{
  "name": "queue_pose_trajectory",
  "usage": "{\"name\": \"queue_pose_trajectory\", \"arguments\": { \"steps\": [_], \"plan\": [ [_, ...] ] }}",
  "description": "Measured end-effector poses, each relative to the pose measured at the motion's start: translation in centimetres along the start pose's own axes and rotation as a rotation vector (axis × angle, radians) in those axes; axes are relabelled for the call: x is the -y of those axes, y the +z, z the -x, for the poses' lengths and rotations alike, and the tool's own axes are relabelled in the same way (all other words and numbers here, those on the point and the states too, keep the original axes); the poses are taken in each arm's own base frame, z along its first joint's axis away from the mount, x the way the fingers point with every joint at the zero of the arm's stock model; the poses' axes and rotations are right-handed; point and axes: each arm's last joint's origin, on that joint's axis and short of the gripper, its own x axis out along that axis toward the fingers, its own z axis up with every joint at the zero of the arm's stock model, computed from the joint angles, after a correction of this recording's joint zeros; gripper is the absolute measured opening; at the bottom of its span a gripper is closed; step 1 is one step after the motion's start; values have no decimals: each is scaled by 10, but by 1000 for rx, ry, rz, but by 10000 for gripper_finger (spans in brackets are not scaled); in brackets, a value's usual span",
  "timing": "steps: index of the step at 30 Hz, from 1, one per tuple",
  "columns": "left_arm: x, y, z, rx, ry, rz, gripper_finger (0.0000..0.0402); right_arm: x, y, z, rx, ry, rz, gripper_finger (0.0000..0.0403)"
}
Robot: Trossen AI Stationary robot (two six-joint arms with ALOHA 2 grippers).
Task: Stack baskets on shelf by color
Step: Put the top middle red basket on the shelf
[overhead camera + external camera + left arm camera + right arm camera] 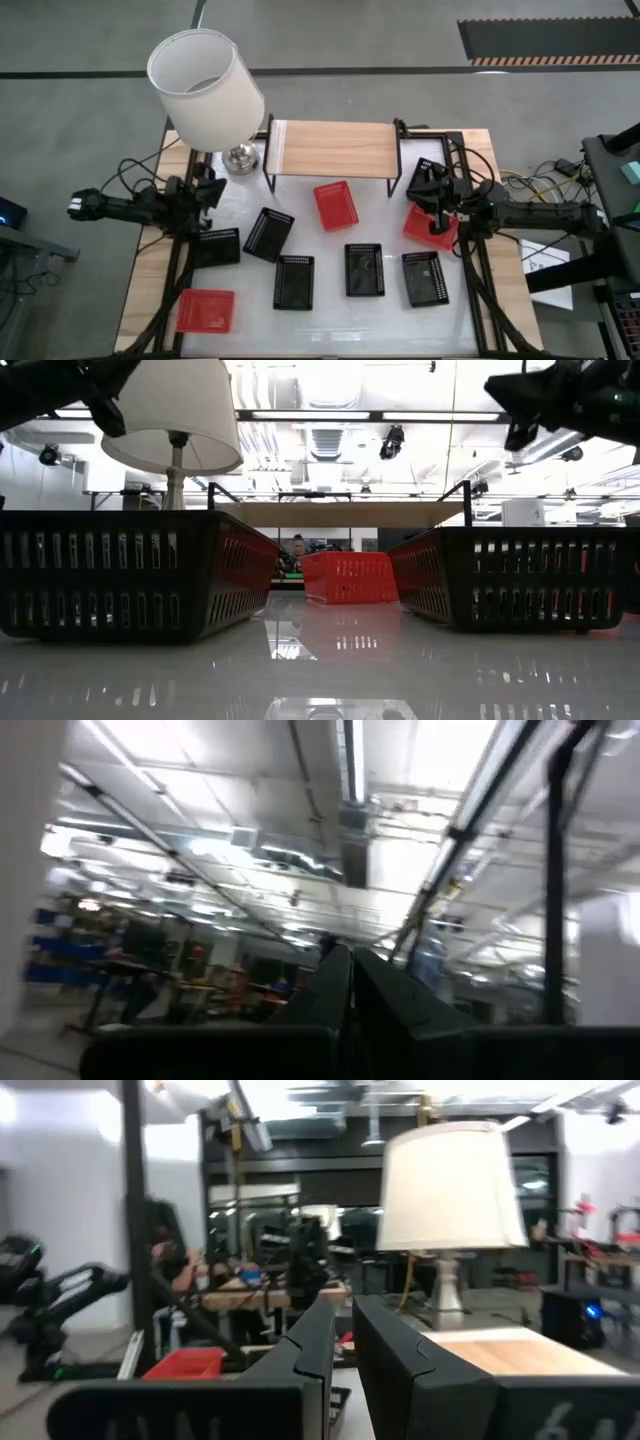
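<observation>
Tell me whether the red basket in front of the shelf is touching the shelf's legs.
Apart. The high view shows the red basket lying tilted in front of the shelf, with a strip of bare white table between its back edge and the shelf's black legs.

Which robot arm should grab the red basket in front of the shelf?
Probably the right gripper: the red basket before the shelf lies nearer it than the left gripper.
</observation>
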Motion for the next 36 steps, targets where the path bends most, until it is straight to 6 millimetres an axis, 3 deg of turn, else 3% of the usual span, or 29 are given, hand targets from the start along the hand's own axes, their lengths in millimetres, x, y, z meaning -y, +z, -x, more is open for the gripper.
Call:
{"name": "queue_pose_trajectory", "arguments": {
  "steps": [5,16,36],
  "plan": [
    [2,1,-2,16,-36,5,0,-13,7,-21,-41,82,58,34],
    [2,28,-1,321,-14,-63,0,-41,11,-55,-136,42,174,34],
    [3,22,-4,273,-8,-147,0,-75,-14,-149,-407,15,173,34]
  ]
}}
